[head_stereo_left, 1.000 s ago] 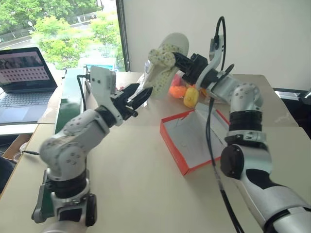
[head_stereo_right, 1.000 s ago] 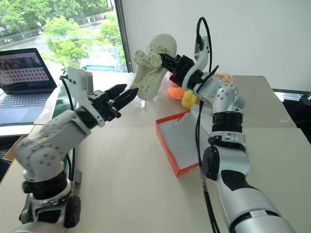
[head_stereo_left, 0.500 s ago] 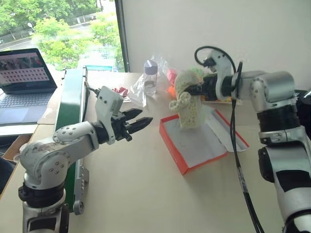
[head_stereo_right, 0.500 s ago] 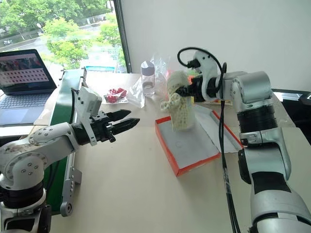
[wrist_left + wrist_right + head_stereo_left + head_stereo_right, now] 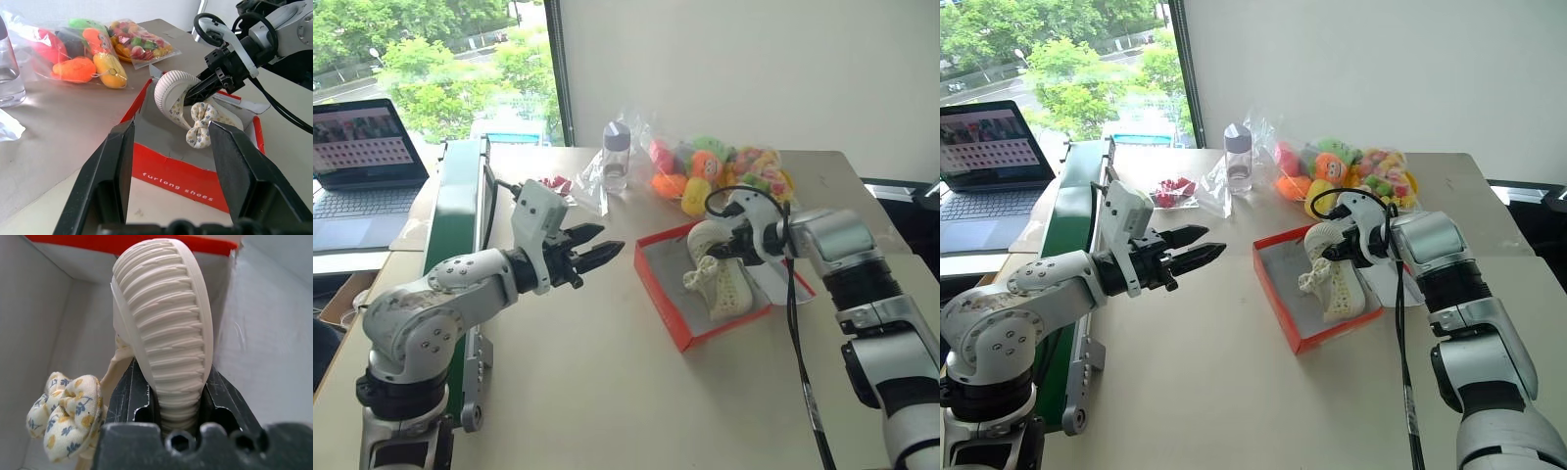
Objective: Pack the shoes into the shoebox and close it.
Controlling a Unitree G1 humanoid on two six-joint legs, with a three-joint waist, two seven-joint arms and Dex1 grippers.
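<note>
The red-orange shoebox (image 5: 658, 294) lies open in the middle of the table, its white lid (image 5: 786, 285) folded out flat on its right side. One cream-white shoe (image 5: 718, 281) with a flowered cloth bow (image 5: 68, 407) rests on its side inside the box, ribbed sole (image 5: 164, 318) turned towards the right wrist camera. My right gripper (image 5: 724, 252) is shut on the shoe's heel end, one black finger (image 5: 128, 396) on each side of the sole. My left gripper (image 5: 610, 240) hovers open and empty over the table left of the box, pointing at it.
A clear bag of colourful plush toys (image 5: 717, 168) and a small bottle (image 5: 616, 152) stand behind the box. A small bag with something red (image 5: 553, 184) lies near the bottle. A long green conveyor belt runs along the table's left edge, and a laptop (image 5: 367, 147) sits beyond it.
My right arm swung down and rightwards, carrying the shoe from high above the table into the box. The left gripper sank a little at first, then stayed still.
</note>
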